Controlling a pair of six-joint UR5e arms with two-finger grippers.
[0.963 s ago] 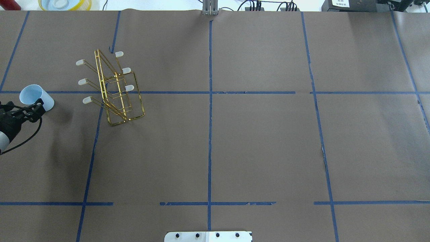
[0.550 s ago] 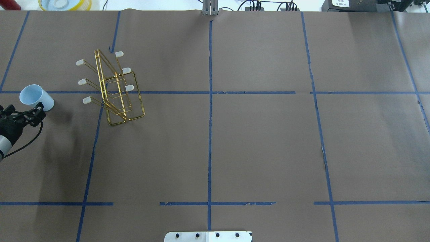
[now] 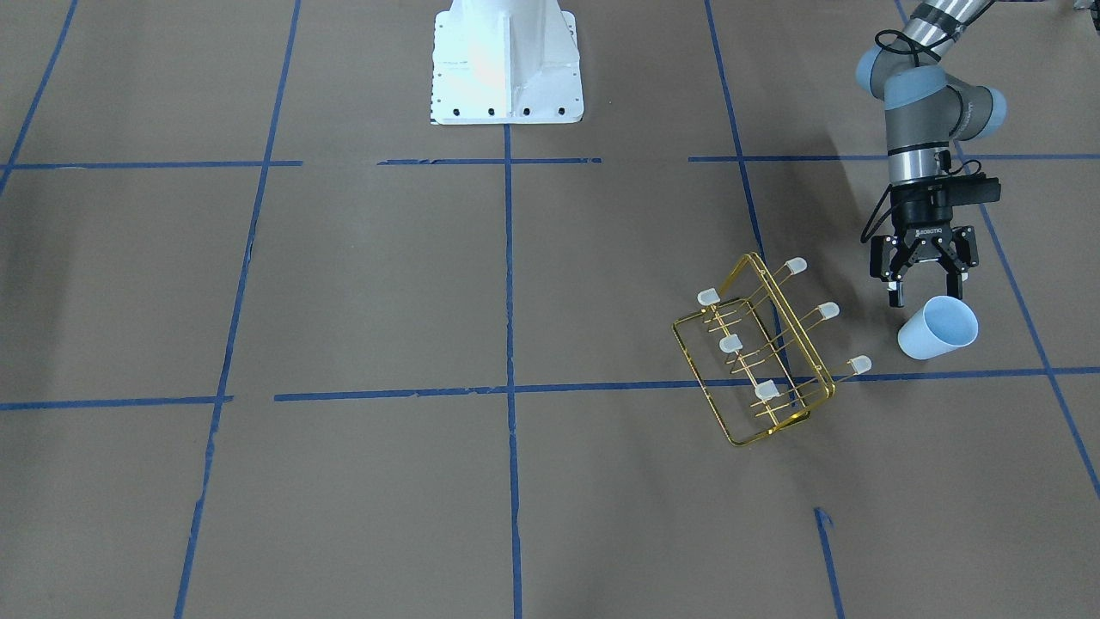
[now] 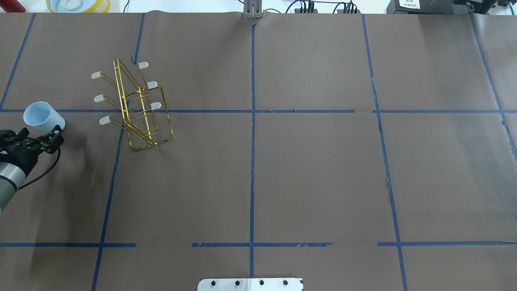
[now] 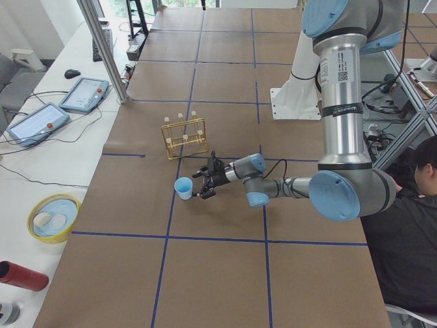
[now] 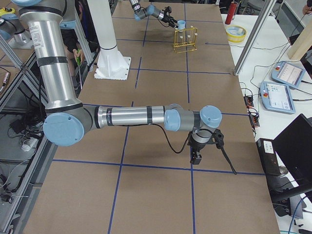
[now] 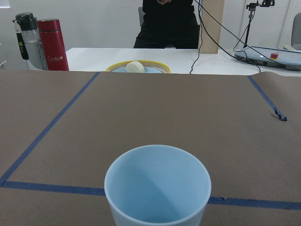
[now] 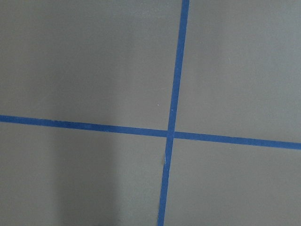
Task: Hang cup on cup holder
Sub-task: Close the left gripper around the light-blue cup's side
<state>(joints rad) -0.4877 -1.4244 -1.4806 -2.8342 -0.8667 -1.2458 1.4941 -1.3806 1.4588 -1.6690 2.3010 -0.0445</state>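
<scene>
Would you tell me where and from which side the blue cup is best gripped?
I'd grip the cup across its smooth side wall, just below the rim, coming level from the robot's side, where the open left gripper faces it: it stands upright, tapered, with no handle.

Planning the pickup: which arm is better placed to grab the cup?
Left. The left gripper, open, sits just beside the cup, facing it. The right gripper hangs far off, nowhere near the cup.

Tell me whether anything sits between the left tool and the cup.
Nothing visible does. The open left tool is right beside the cup, and only bare table lies between the cup and the rack.
</scene>
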